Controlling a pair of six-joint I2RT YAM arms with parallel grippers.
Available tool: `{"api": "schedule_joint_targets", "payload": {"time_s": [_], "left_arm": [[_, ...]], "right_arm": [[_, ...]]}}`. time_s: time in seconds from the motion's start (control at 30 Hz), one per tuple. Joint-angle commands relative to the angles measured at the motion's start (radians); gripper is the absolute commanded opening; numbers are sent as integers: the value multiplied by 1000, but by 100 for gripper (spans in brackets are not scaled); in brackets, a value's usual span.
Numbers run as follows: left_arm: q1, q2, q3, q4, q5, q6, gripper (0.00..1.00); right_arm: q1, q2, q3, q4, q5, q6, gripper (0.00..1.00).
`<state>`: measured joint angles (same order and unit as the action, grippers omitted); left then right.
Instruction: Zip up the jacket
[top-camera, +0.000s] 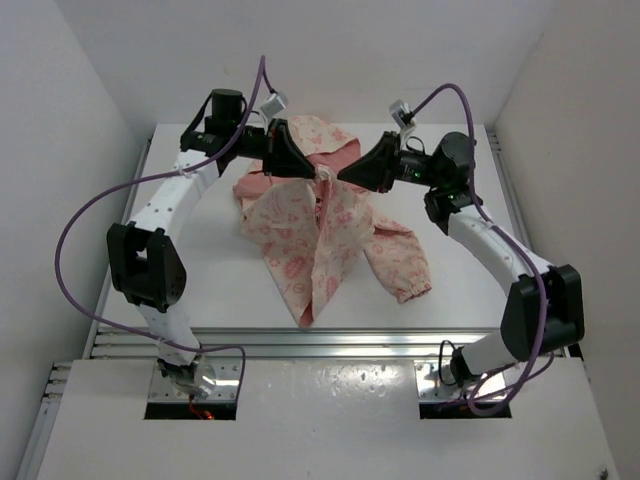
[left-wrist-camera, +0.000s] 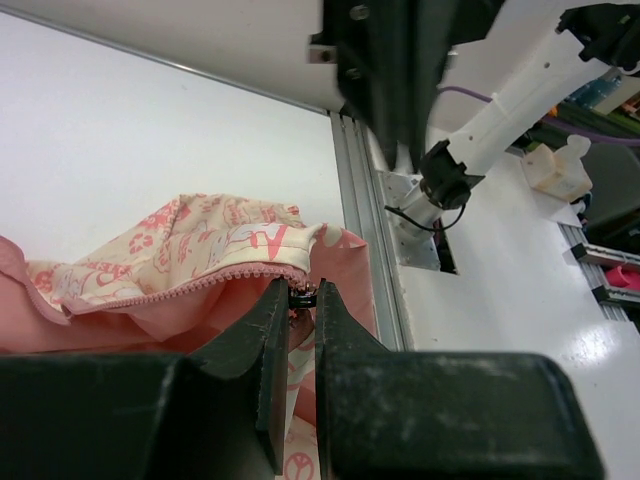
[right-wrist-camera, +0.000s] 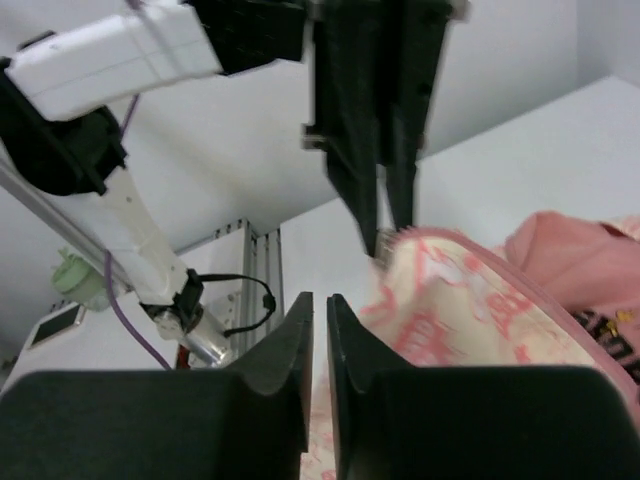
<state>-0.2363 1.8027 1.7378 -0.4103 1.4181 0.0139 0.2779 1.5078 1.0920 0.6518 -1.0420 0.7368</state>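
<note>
The jacket (top-camera: 320, 240), cream with pink floral print, hangs lifted above the table, its sleeves and hem trailing on the surface. My left gripper (top-camera: 312, 172) holds its top edge. In the left wrist view the gripper (left-wrist-camera: 303, 300) is shut on the small dark zipper pull (left-wrist-camera: 303, 296), at the end of the pink zipper teeth (left-wrist-camera: 200, 285). My right gripper (top-camera: 343, 175) hovers just right of that spot. In the right wrist view it (right-wrist-camera: 320, 300) is shut and empty, a little short of the jacket (right-wrist-camera: 450, 300). The left gripper's fingers (right-wrist-camera: 362, 190) show there, pinching the jacket's top corner.
The jacket's hood (top-camera: 325, 135) lies toward the back of the white table (top-camera: 220, 270). A metal rail (top-camera: 330, 345) runs along the table's near edge. White walls close in on the left, right and back.
</note>
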Motion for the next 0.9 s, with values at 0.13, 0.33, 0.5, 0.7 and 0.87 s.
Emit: {"api": "schedule_joint_targets", "payload": {"time_s": [0.13,0.33,0.5,0.7,0.87], "left_arm": [[-15,-25,14,62,-13,-15,0],[-24,-34,3,84,-13,-46,0],[-24,-55,-35,93,-2,-46,0],[-24,-66,-35,111,-2,-69,0],[-24,-77,-35,120,-11,-92,0]], "right_arm": [[122,-86,33,13,33,62,11],[214,-54,-119,39,123,58,29],[242,-66,-187,-21,333,-89,31],[234,-54,-218,-11,477,-188,41],[202,-23,-198,15,473,-174,44]]}}
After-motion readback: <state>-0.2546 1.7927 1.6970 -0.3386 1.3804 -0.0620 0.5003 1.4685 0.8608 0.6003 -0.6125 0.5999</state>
